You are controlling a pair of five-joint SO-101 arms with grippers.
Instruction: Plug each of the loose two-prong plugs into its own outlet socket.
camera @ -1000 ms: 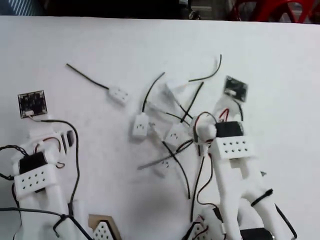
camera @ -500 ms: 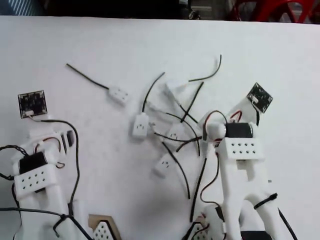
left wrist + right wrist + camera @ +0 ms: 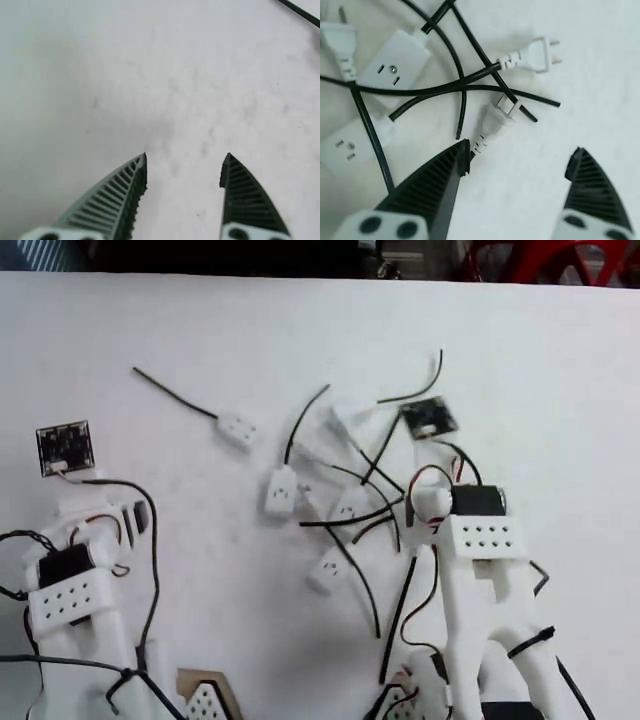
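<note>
1. Two-prong plug (image 3: 492, 120) lies on the table (image 3: 600, 60) amid crossed black cords (image 3: 435, 92), just beside the right tool (image 3: 520, 150), whose jaws stand wide.
2. Closing there may snag a cord and drag the socket (image 3: 395, 57).
3. Left tool (image 3: 185, 157), also wide, hangs over the table.

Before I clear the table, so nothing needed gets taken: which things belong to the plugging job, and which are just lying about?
Job: two-prong plugs, outlet sockets, their black cords, the open right claw over them.
Lying about: red frame at the back, tan-edged piece at the front edge.
</note>
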